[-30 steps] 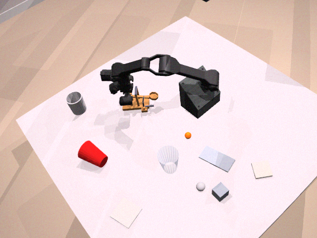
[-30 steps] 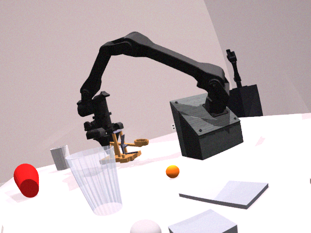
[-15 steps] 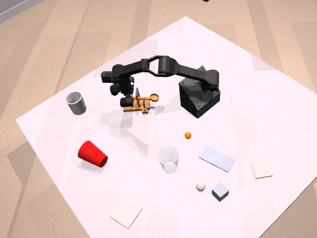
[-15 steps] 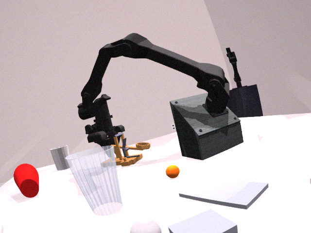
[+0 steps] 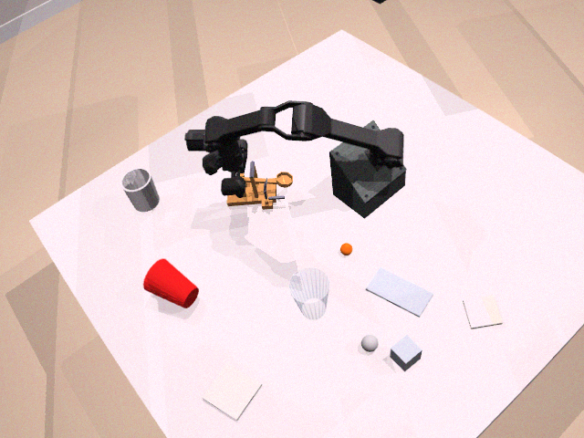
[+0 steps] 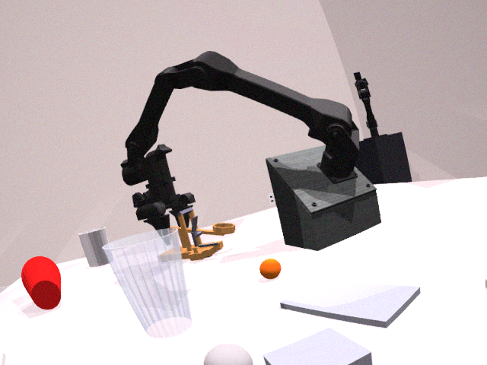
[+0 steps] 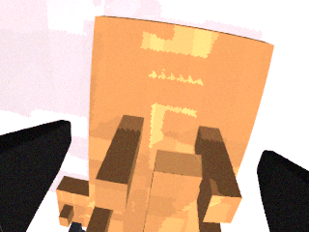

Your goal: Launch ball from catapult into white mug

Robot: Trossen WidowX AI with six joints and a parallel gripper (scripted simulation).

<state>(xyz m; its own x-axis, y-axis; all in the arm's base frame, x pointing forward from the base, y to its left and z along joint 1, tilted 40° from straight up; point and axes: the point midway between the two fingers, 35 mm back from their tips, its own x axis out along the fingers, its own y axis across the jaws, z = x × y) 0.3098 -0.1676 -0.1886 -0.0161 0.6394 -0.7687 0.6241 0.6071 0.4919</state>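
Note:
The orange ball (image 5: 346,248) (image 6: 270,268) lies on the table, away from the catapult. The orange-brown catapult (image 5: 249,202) (image 6: 200,251) (image 7: 121,72) stands below my gripper, its empty round cup (image 5: 284,179) (image 6: 224,228) on the side toward the arm's base. My gripper (image 7: 166,147) is open, pointing down over the catapult's other end. In the wrist view its fingers stand on either side of the uprights, with gaps on both sides. A grey-looking cup with a pale rim (image 5: 143,192) (image 6: 94,247) stands upright at the left; I cannot tell whether it is the white mug.
A red cup (image 5: 170,283) (image 6: 41,278) lies on its side. A clear ribbed cup (image 5: 311,292) (image 6: 157,283) stands upright. Nearby are a grey ball (image 5: 369,342), a block (image 5: 406,349), a flat slab (image 5: 400,292) (image 6: 354,306) and two pale tiles.

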